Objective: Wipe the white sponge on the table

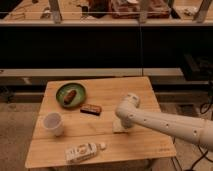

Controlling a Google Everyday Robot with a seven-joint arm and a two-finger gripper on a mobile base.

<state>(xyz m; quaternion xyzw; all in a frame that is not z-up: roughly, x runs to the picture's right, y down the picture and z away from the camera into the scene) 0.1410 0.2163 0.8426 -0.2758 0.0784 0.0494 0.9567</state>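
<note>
Clear of the sponge [118, 126] and hidden claw [123, 122], grip unreadable: snack bar [91, 109], cup [53, 123], carton [82, 152], plate [64, 90].

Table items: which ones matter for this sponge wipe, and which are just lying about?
In the job:
- white sponge, under the arm's end
- table
- gripper, down at the sponge near the table's middle

Lying about:
- green plate holding a brown item, back left
- dark bar
- translucent cup
- white carton, front edge
</note>
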